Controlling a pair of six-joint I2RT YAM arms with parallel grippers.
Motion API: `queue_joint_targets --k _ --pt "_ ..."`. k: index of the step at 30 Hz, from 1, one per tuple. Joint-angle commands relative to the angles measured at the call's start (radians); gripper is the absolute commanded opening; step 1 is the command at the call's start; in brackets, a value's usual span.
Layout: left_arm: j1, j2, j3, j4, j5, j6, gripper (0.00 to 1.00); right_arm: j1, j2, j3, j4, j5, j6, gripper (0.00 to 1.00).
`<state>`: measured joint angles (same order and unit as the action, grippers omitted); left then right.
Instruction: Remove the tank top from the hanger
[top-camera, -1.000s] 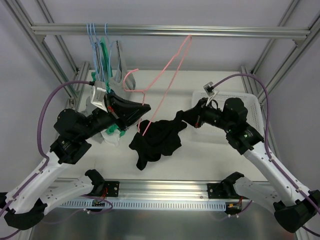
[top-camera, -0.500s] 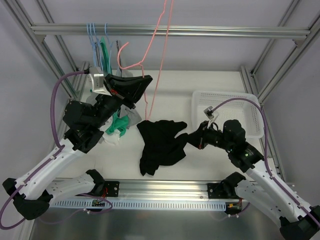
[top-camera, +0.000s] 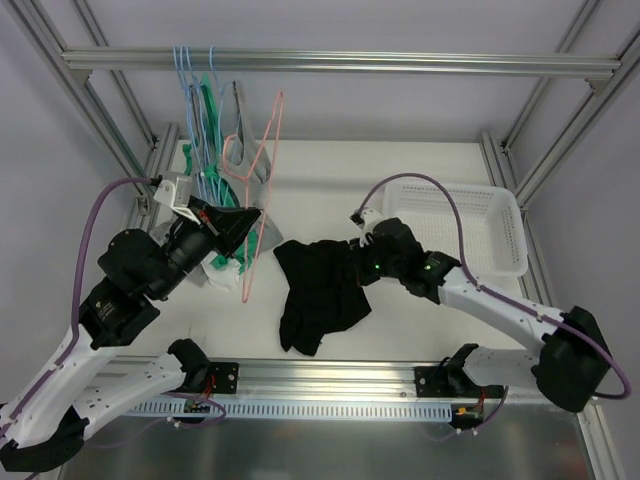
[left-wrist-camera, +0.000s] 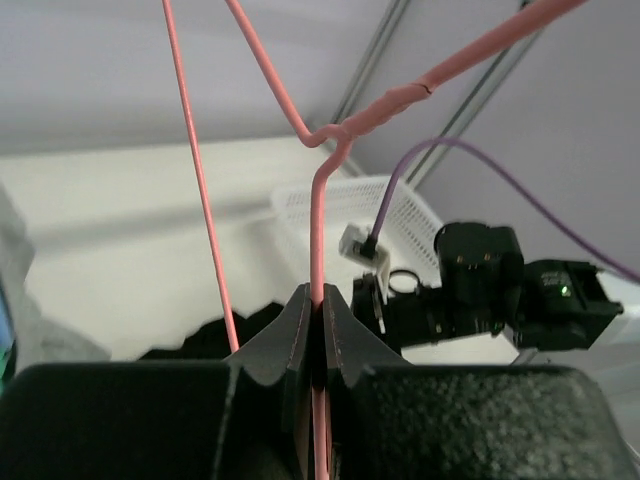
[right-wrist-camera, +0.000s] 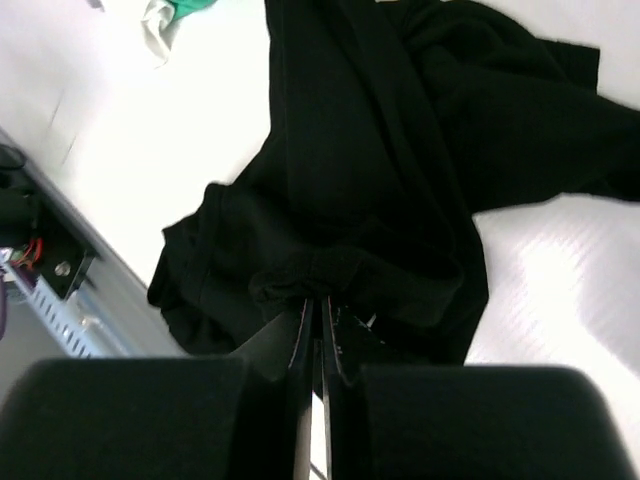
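The black tank top (top-camera: 322, 288) lies crumpled on the white table. The pink wire hanger (top-camera: 272, 150) stands apart from it, to its left, held up at a slant. My left gripper (top-camera: 252, 216) is shut on the hanger's wire (left-wrist-camera: 318, 200), which runs straight between the pinched left gripper (left-wrist-camera: 318, 296) jaws in the left wrist view. My right gripper (top-camera: 353, 268) sits at the tank top's right edge. In the right wrist view the right gripper (right-wrist-camera: 321, 303) is shut on a bunched fold of the black tank top (right-wrist-camera: 370, 150).
A white basket (top-camera: 500, 215) stands at the right. Blue and green hangers (top-camera: 195, 75) hang from the overhead rail (top-camera: 400, 62) at the back left. Green and grey clothes (top-camera: 228, 264) lie below my left gripper. The table's front edge (right-wrist-camera: 60, 290) is near the tank top.
The left gripper swung the hanger up and then down to the left, and the hanger came away from the tank top. The right gripper moved left and lower with the cloth, which settled on the table.
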<state>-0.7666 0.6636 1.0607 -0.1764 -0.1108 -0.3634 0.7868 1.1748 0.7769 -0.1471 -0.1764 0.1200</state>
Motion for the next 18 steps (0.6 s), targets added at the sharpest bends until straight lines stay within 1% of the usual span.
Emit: queue_joint_targets --k 1,2,3,4,5,6,7,9,13,15,16,18 --pt "-0.008 0.011 0.042 -0.273 -0.082 -0.084 0.0 0.028 0.13 0.114 0.021 0.121 -0.042 0.06" --pt "-0.008 0.04 0.062 -0.306 -0.078 -0.095 0.0 0.028 0.161 0.148 0.009 0.129 -0.04 0.12" --pt "-0.008 0.056 0.071 -0.354 -0.064 -0.095 0.0 0.028 0.184 0.159 0.004 0.135 -0.031 0.23" --pt "-0.008 0.071 0.088 -0.371 -0.058 -0.097 0.0 0.028 0.207 0.163 0.003 0.137 -0.023 0.43" --pt "-0.01 0.105 0.099 -0.388 -0.053 -0.097 0.0 0.028 0.206 0.159 0.003 0.143 -0.013 0.52" --pt "-0.008 0.12 0.107 -0.412 -0.053 -0.097 0.0 0.028 0.2 0.151 0.003 0.167 0.009 0.79" --pt "-0.008 0.139 0.128 -0.426 -0.059 -0.1 0.0 0.026 0.188 0.142 0.001 0.192 0.015 0.87" --pt "-0.008 0.183 0.15 -0.445 -0.072 -0.108 0.0 0.028 0.131 0.128 -0.037 0.236 0.007 0.92" --pt "-0.008 0.263 0.226 -0.482 -0.11 -0.097 0.0 0.028 -0.012 0.11 -0.115 0.253 -0.017 0.93" --pt "-0.008 0.33 0.297 -0.488 -0.124 -0.075 0.0 0.028 -0.111 0.099 -0.147 0.273 -0.022 0.96" --pt "-0.008 0.356 0.352 -0.491 -0.128 -0.069 0.0 0.028 -0.142 0.087 -0.155 0.281 -0.026 0.97" --pt "-0.008 0.433 0.41 -0.495 -0.164 -0.054 0.0 0.028 -0.217 0.079 -0.181 0.296 -0.031 0.98"
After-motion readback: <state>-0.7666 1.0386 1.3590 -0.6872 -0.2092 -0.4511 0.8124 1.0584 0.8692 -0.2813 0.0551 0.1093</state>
